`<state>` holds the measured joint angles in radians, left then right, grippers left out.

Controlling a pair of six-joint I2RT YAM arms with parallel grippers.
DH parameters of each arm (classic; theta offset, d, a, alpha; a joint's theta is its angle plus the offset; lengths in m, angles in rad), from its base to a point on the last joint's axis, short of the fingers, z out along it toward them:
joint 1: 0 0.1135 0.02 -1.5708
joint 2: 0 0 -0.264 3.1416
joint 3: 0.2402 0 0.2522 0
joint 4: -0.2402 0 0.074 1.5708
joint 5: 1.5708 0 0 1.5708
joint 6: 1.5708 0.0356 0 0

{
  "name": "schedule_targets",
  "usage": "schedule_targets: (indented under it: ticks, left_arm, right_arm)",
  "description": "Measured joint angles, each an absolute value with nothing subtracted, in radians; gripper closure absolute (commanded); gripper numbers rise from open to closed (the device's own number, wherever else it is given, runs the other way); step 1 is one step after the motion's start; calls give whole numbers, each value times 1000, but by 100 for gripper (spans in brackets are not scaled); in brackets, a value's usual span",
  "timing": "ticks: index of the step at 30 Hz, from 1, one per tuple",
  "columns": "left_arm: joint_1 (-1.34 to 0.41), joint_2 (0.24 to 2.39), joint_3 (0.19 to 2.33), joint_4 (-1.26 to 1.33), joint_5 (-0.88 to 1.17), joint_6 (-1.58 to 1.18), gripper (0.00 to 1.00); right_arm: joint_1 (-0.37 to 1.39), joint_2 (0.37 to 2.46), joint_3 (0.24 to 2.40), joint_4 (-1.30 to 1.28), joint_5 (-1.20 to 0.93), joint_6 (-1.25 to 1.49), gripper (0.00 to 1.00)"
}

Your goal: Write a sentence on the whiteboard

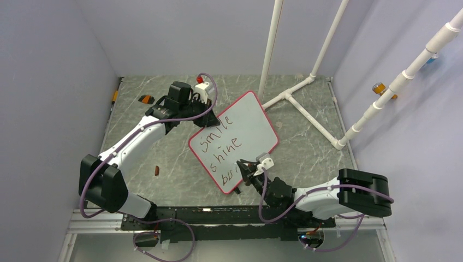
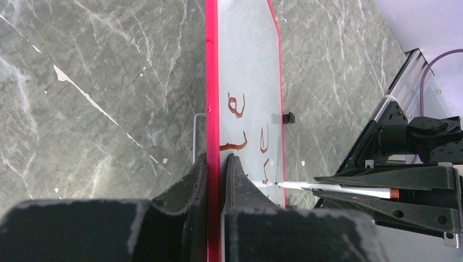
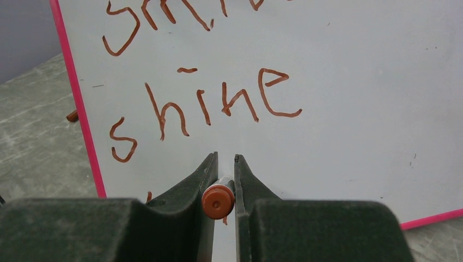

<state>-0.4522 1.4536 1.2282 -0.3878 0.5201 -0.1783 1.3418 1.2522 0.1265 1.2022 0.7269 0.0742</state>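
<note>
**A:** Where is the whiteboard [image 1: 240,136]?

**B:** About the middle of the grey marbled surface [image 1: 164,158], turned cornerwise with one corner toward the near edge. Its written face is toward the right arm. I cannot tell whether the low corner rests on the surface.

**A:** What holds it?

**B:** The left pincer [image 2: 220,158] is pinching the red-pink rim on the side facing the far left corner. The left wrist view shows the board edge-on with one finger on each side of it.

**A:** And the other one?

**B:** The right pincer [image 3: 225,158] is closed on a marker [image 3: 218,201], whose brown butt end shows between the fingers. In the left wrist view the marker's tip meets the board's face, close to the rim.

**A:** What's written?

**B:** The sentence [image 1: 221,144] runs in stacked reddish-brown lines: "smile", then "shine" below it. A third line by the near corner reads something like "bu". The right pincer covers whatever follows.

**A:** Anything else around?

**B:** A small brown piece [image 1: 157,171] lies toward the left edge, well apart from the board. An orange-and-black thing [image 1: 146,99] sits by the far left corner. A white pipe frame [image 1: 306,103] stands at the far right.
</note>
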Motion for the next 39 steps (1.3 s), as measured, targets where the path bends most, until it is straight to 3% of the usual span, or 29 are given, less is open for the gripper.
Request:
schedule_targets:
  ticks: [8, 14, 19, 28, 39]
  left_arm:
    - [-447, 1423, 1228, -415, 482, -178, 100]
    - [-439, 1398, 1219, -427, 451, -178, 100]
    - [-438, 1396, 1217, -430, 446, -180, 100]
    - [-435, 1368, 1195, -431, 419, -187, 100]
    - [-432, 1365, 1195, -431, 412, -187, 100]
  right_arm:
    - [1342, 1126, 126, 1109, 732, 75, 100]
    - [1341, 966, 215, 828, 749, 116, 100]
    - [1313, 874, 242, 743, 753, 212, 100]
    - [1157, 924, 242, 654, 683, 447, 100]
    - [1111, 1054, 239, 667, 637, 567, 100]
